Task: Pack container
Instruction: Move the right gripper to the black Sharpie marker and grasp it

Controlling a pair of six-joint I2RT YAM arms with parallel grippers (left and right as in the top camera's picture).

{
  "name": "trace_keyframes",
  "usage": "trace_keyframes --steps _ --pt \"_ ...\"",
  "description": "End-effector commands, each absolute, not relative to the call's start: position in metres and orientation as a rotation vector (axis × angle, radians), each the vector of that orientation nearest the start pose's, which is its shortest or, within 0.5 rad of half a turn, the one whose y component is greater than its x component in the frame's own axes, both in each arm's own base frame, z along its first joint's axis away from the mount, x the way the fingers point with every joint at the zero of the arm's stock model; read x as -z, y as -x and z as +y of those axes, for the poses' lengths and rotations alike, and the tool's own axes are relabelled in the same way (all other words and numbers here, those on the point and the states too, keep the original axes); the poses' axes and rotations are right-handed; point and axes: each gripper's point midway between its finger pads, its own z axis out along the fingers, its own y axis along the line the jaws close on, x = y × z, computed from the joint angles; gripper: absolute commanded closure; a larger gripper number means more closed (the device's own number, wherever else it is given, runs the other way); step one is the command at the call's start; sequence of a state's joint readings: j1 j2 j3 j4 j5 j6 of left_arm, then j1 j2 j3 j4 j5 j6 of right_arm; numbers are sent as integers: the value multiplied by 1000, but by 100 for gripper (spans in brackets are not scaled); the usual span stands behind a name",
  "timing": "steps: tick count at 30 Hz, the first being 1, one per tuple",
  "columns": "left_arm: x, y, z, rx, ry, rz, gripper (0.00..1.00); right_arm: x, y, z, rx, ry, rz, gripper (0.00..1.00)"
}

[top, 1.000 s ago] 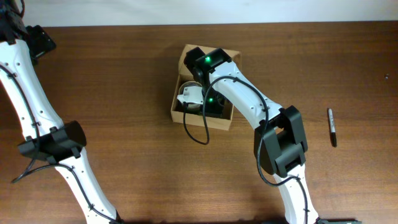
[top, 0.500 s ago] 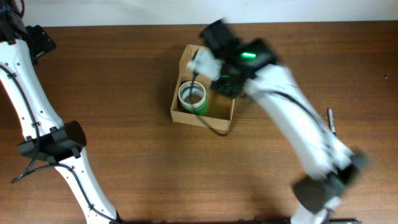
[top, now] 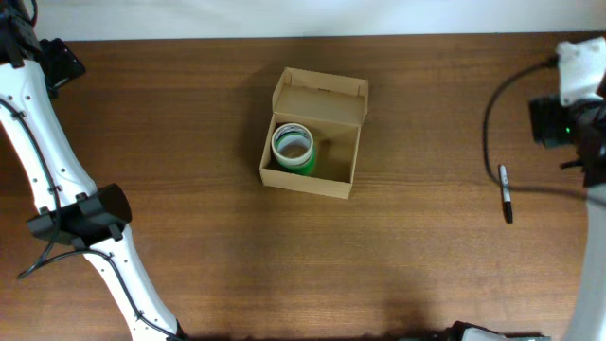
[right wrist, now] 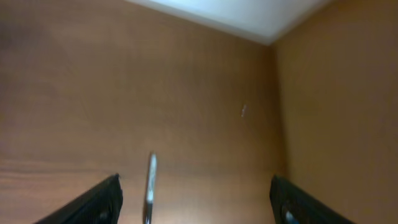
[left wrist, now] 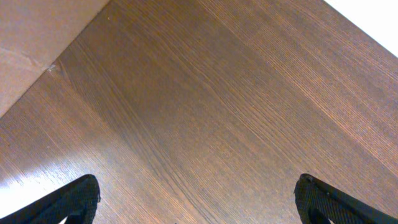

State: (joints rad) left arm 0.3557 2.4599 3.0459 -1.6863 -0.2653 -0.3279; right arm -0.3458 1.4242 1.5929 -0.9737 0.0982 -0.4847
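The tan cardboard container [top: 341, 163] stands open at the table's middle, its flap lid [top: 320, 95] folded back on the far side. A green-and-white tape roll [top: 293, 146] lies in its left half. My right gripper [right wrist: 196, 202] is open and empty at the far right of the table, above a black marker pen [top: 506, 193], which shows blurred between its fingers in the right wrist view [right wrist: 149, 186]. My left gripper [left wrist: 196, 199] is open and empty over bare wood at the far left.
The left arm [top: 57, 189] runs down the table's left side. The right arm [top: 578, 104] is at the right edge, with its cable looping over the table. The table's far edge meets a white wall.
My right arm has swung out of the container and far to the right, ending above the marker. The tape roll stays in the container. The left arm has not moved.
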Motion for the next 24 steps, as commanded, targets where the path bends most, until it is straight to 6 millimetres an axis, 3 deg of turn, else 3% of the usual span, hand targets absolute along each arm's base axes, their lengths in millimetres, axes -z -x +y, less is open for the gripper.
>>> trace_keyframes --steps 1,2,6,14,19,24 --pt "-264 -452 220 -366 960 2451 0 -222 -350 -168 334 20 2567 24" --pt "-264 -452 219 -366 960 2451 0 -201 -348 -175 305 -9 2604 24" --pt "-264 -452 220 -366 960 2451 0 -157 -345 -192 230 -137 2693 25" --pt "-264 -452 219 -366 960 2451 0 -78 -331 -187 91 -166 2942 27" --pt "-264 -452 220 -366 960 2451 0 -51 -314 -177 0 -143 3066 30" --pt "-264 -452 220 -366 960 2451 0 -45 -307 -176 -8 -147 3110 30"
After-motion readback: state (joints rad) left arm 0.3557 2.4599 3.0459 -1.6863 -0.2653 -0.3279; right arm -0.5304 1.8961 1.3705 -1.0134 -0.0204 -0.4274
